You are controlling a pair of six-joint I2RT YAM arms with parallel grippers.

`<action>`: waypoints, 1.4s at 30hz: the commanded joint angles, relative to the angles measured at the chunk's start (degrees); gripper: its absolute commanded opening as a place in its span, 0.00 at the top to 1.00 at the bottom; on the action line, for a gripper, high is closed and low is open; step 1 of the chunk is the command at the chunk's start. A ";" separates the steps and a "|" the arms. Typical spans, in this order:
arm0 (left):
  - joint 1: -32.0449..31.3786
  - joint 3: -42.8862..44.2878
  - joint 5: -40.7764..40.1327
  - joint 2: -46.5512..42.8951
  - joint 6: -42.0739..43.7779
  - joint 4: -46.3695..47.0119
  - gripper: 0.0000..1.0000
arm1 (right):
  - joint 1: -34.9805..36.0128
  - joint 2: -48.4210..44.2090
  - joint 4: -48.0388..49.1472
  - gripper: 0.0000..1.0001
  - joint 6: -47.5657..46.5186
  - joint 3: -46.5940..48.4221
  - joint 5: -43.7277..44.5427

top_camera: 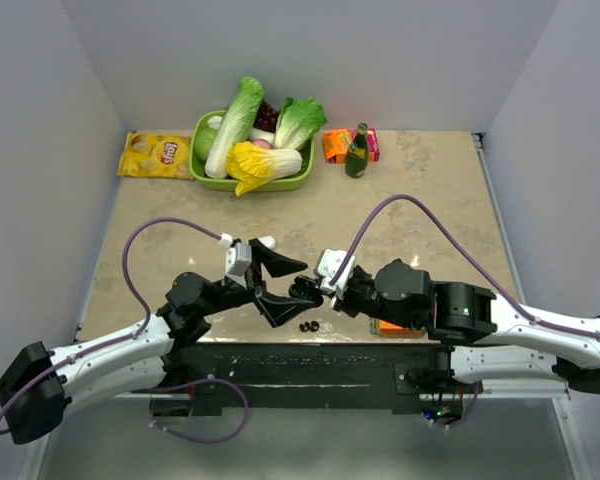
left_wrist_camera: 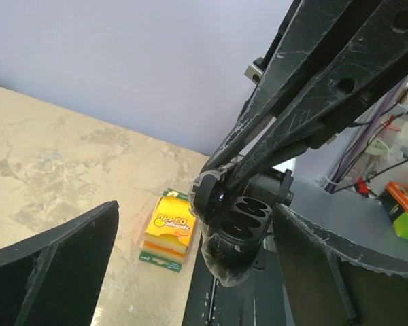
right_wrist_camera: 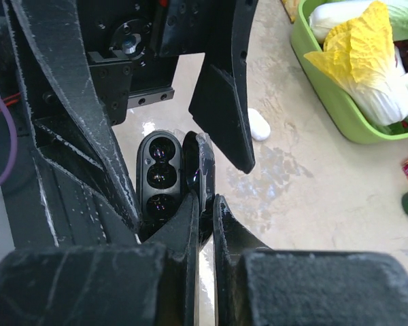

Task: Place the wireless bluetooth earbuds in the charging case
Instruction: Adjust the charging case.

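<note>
A black charging case [right_wrist_camera: 160,173] hangs open above the table's front edge, its sockets empty [left_wrist_camera: 248,214]. My right gripper [right_wrist_camera: 207,204] is shut on the case's lid [right_wrist_camera: 202,170]; it also shows in the top view [top_camera: 318,290]. My left gripper [left_wrist_camera: 197,265] is wide open, one finger on each side of the case without touching it; it also shows in the top view [top_camera: 286,290]. Two black earbuds [top_camera: 308,326] lie on the table just below the grippers. A small white item [top_camera: 265,241] lies beyond them, also in the right wrist view [right_wrist_camera: 258,124]; I cannot tell whether it is an earbud or a case.
A sponge pack [left_wrist_camera: 168,229] lies near the front edge under the right arm [top_camera: 395,327]. At the back stand a green basket [top_camera: 202,172] of vegetables, a yellow crisps bag [top_camera: 155,155], an orange packet [top_camera: 337,146] and a green bottle [top_camera: 357,152].
</note>
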 commanded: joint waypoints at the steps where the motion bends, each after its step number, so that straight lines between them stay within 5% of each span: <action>1: 0.33 2.94 5.82 2.41 2.07 -4.36 0.05 | 0.09 -1.67 0.49 1.00 -4.14 3.29 -0.09; 6: 0.33 0.39 9.42 2.15 3.56 2.31 0.20 | 0.09 -1.23 -0.65 1.00 -4.84 4.00 -0.88; 13: 0.33 -0.83 11.45 4.52 2.77 7.59 0.12 | 0.18 -1.32 -1.35 1.00 -4.93 5.05 -2.82; 18: 0.33 -1.72 14.17 5.14 1.72 12.69 0.21 | 0.09 -0.96 -1.88 1.00 -5.19 4.88 -3.26; 42: 1.21 0.21 13.82 6.11 -0.04 12.26 0.39 | 1.59 0.79 -2.32 1.00 -6.43 4.09 -0.45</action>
